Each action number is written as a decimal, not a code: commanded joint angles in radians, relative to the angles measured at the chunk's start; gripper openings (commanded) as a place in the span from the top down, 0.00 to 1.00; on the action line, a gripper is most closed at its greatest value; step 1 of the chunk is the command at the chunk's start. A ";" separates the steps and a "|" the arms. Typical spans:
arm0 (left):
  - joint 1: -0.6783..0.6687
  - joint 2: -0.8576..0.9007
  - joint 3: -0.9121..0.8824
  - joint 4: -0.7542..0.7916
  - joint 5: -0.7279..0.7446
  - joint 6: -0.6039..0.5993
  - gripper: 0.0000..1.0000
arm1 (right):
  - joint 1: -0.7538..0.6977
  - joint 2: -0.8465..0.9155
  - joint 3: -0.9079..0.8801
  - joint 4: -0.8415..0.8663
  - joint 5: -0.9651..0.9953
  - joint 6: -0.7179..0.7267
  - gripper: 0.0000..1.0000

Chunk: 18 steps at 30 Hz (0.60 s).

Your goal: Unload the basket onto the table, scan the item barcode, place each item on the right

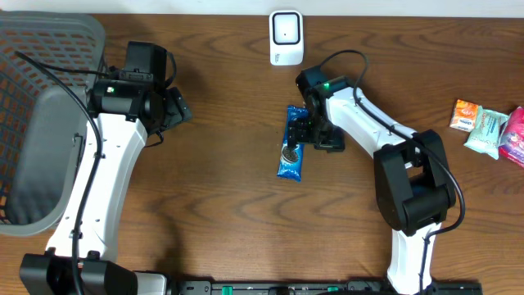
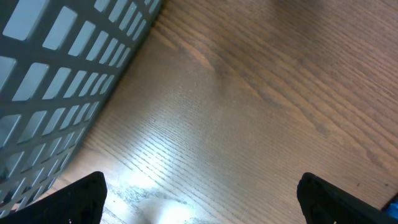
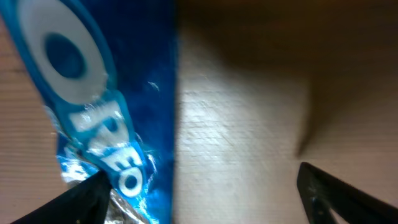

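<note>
Blue cookie packet (image 1: 291,152) lies under the right tool (image 3: 208,198), spread apart; scanner (image 1: 286,37) beyond; left tool (image 2: 202,199) likewise, beside basket (image 1: 49,49).

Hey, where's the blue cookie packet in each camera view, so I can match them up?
Overhead: the blue cookie packet lies mid-table, at the right gripper.
Left wrist: not clearly in it; only a blue speck at the right edge.
Right wrist: it fills the left side, large and blurred.
Shared landmark: the wood-grain table.
</note>
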State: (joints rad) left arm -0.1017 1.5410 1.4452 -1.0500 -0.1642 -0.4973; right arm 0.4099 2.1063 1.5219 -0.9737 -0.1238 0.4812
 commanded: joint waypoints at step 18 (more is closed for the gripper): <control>0.000 -0.005 -0.003 -0.004 -0.020 -0.005 0.02 | -0.077 -0.006 -0.204 0.328 -0.320 0.048 0.34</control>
State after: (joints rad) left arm -0.1017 1.5410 1.4452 -1.0500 -0.1646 -0.4973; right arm 0.3374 2.0769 1.4075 -0.6975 -0.4061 0.4980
